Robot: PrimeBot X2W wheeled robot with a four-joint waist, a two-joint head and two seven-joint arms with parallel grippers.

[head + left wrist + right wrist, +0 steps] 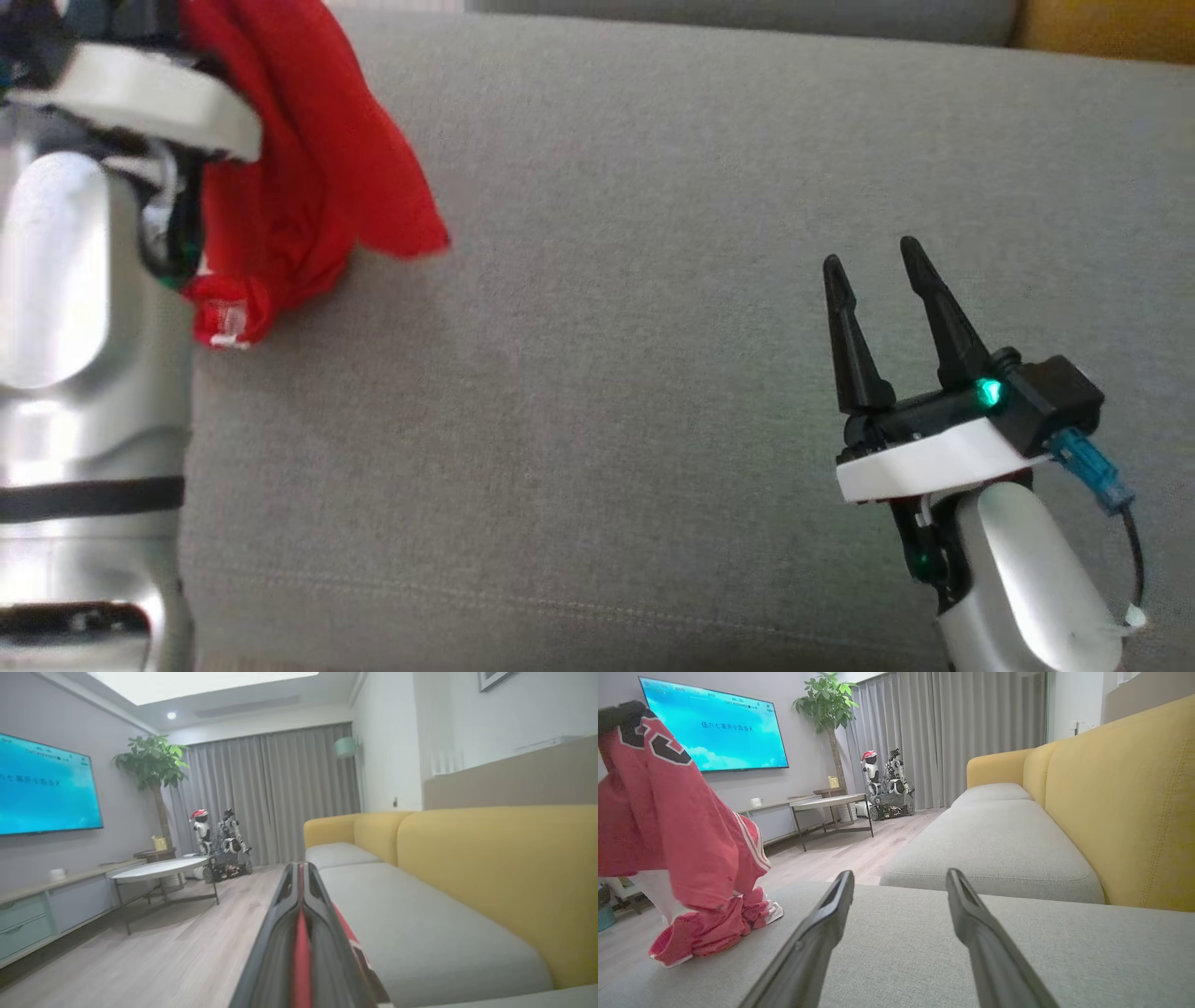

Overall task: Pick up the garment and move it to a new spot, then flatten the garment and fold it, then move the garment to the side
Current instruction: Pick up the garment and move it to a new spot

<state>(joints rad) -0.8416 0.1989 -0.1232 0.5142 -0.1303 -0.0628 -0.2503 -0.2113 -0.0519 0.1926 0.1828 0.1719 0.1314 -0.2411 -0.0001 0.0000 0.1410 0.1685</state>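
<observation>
Head camera steeply down, close over grey sofa seat [653,327], wrist cameras low along it, facing curtains [261,793], red garment [308,168] shared by head and right wrist.

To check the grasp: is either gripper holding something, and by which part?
The left gripper is shut on the red garment, pinching fabric at its top; its lower end lies bunched on the sofa cushion. The right gripper is open, empty.

One garment [308,159]; one left pincer [301,872]; one right pincer [872,256]; one television [714,728]; one plant [826,700]; one table [829,802]
</observation>
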